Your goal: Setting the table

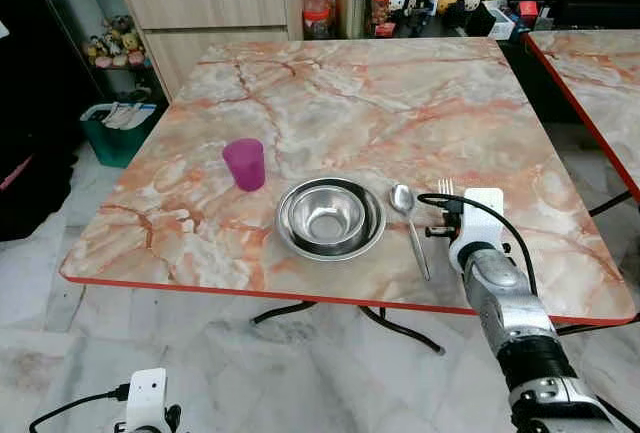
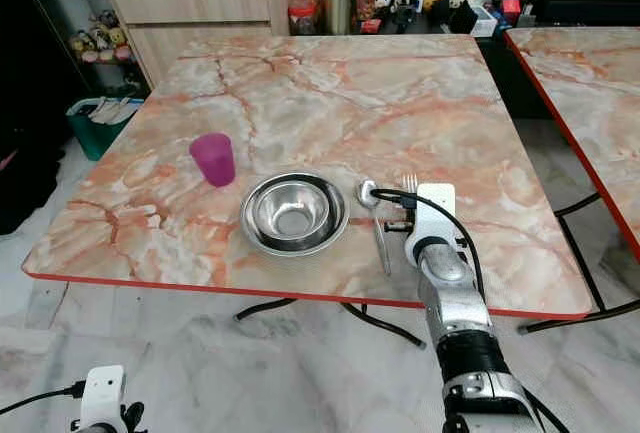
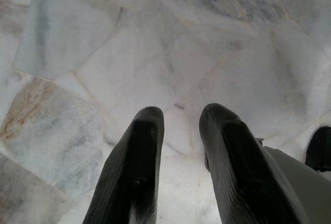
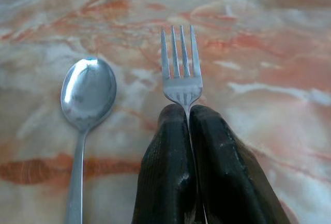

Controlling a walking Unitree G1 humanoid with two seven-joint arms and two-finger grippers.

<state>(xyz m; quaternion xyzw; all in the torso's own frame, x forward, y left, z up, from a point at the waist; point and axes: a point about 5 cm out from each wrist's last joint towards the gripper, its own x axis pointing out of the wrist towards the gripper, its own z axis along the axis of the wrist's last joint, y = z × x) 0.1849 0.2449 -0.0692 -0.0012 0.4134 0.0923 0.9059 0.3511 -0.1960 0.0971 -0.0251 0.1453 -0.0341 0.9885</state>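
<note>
Right now the right gripper (image 4: 189, 111) has its jaws pressed together on the neck of a silver four-tined metal fork (image 4: 180, 69), whose tines point away from the wrist over the orange-veined marble counter (image 1: 400, 103). Whether the fork's head rests on the counter or sits slightly raised is hard to tell from the wrist view. Just beside the fork lies a shiny metal spoon (image 4: 85, 110), flat on the counter with its bowl pointing the same way. On the spoon's other side sits a round stainless-steel bowl (image 1: 330, 217), and beyond that, toward the robot's left, stands a small purple plastic cup (image 1: 244, 164), upright and apart from the bowl. The left gripper (image 3: 178, 118) hangs low over the white marble floor (image 3: 77, 53), its jaws parted and holding nothing.
</note>
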